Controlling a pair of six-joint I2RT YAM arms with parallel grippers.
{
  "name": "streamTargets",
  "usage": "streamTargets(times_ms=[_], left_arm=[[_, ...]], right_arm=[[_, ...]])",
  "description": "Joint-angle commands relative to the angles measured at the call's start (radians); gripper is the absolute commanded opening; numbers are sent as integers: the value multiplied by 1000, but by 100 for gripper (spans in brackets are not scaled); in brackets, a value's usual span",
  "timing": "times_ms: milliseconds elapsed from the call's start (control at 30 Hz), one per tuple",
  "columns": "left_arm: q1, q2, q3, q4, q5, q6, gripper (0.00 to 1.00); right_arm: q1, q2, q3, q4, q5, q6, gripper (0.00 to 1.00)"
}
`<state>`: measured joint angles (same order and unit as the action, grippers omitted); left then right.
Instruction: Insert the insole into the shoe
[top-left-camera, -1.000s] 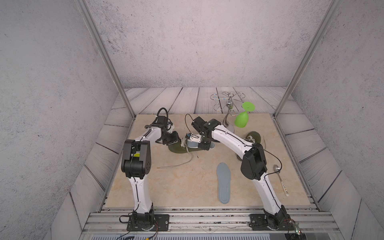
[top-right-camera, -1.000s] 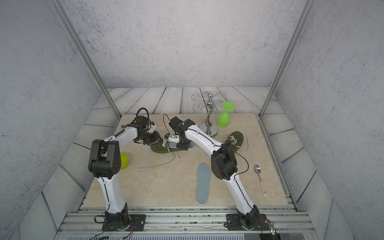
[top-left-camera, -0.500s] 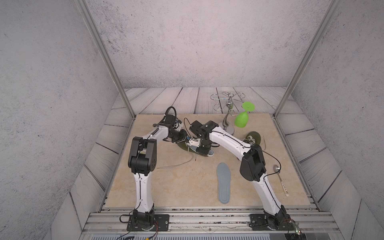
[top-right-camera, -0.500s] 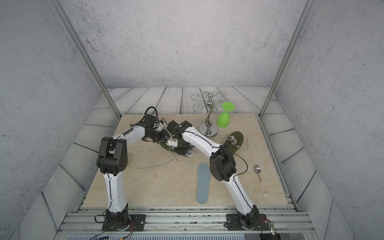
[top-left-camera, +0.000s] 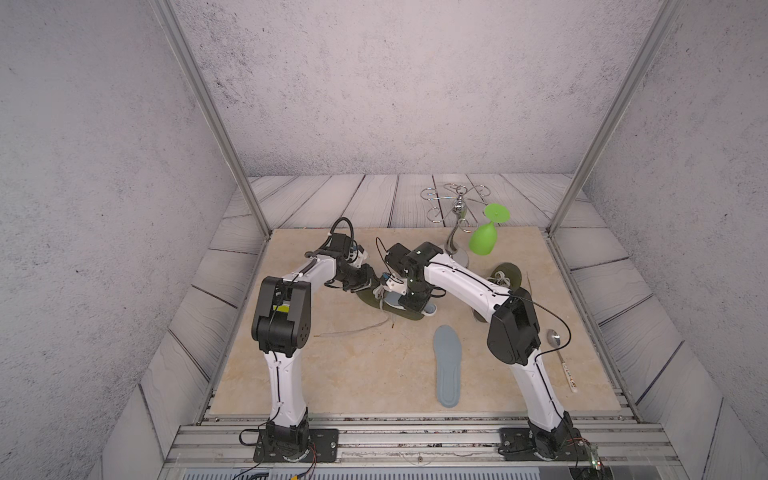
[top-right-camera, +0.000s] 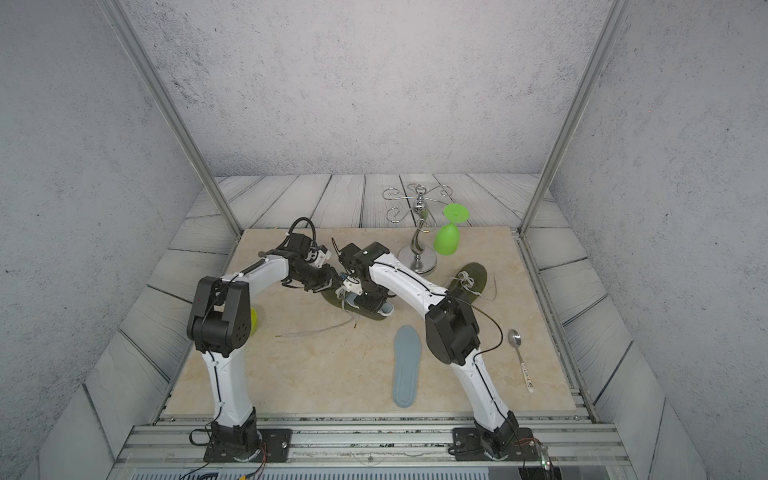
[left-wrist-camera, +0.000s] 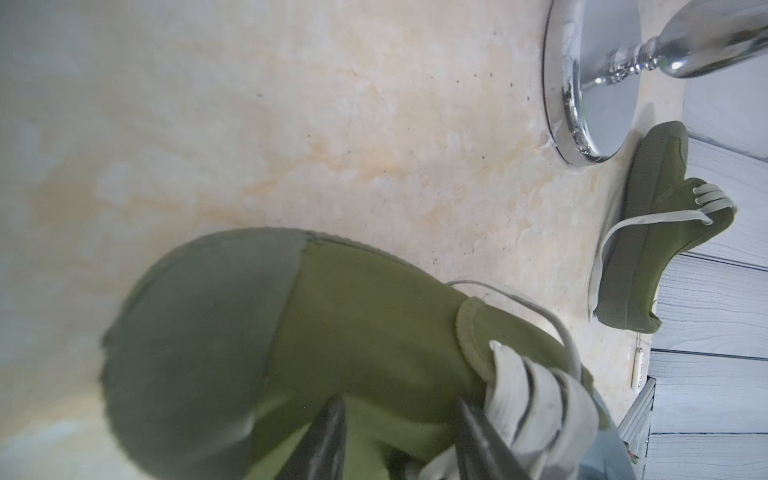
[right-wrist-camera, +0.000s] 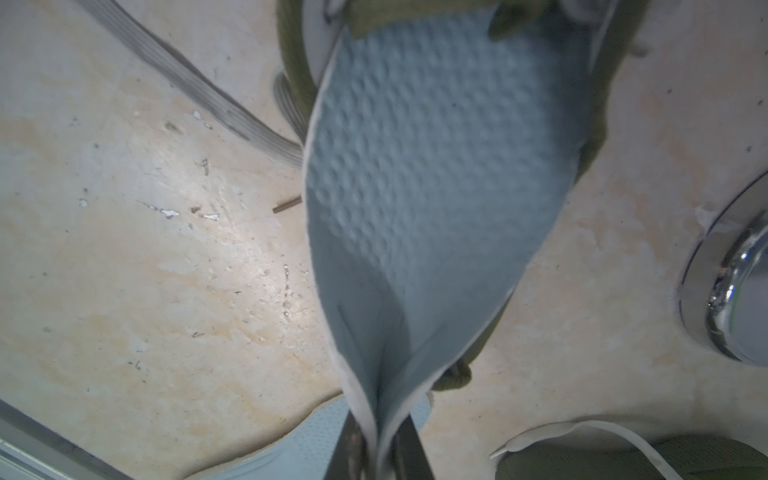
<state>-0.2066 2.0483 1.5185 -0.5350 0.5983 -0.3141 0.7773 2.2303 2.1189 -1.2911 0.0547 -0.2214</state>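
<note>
An olive green shoe (top-left-camera: 374, 300) (top-right-camera: 332, 300) lies on the mat near the middle. My left gripper (top-left-camera: 368, 282) (top-right-camera: 332, 280) (left-wrist-camera: 403, 436) is at its toe end, jaws part open around a fold of the shoe's (left-wrist-camera: 291, 332) green upper beside the white laces. A light blue dimpled insole (right-wrist-camera: 436, 166) runs forward into the shoe (right-wrist-camera: 295, 62) under the tongue. Its heel end is folded and pinched in my right gripper (right-wrist-camera: 378, 453) (top-left-camera: 411, 303) (top-right-camera: 368, 301), which is shut on it above the shoe's heel.
Another blue insole (top-left-camera: 447, 365) (top-right-camera: 406, 365) (right-wrist-camera: 307, 440) lies flat towards the front. A second olive shoe (top-left-camera: 507, 276) (top-right-camera: 471, 280) (left-wrist-camera: 648, 232) sits right of a chrome stand (top-left-camera: 457, 249) (left-wrist-camera: 590, 83) holding a green glass (top-left-camera: 484, 239). A spoon (top-left-camera: 559, 353) lies far right.
My left arm has swung right, carrying the shoe toward the middle. My right gripper has followed with the insole and now sits over the shoe's heel.
</note>
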Motion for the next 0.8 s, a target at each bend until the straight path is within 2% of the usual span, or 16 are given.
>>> streamTargets(times_ms=[0,133,533,767], left_arm=[[59,-44,67,-127,-103,27,47],[96,-39,39,-116,-95,32,47],[93,38,16,19,-19,58,47],[90,54,10,26,-66,74,46]], right_arm=[[-16,-25,27,-33,6,-24,10],[-16,-22,31,-42,-1,-32,10],[-16,26,107,-73,1,-70,10],[-17,57,151,-89,-10,-79,10]])
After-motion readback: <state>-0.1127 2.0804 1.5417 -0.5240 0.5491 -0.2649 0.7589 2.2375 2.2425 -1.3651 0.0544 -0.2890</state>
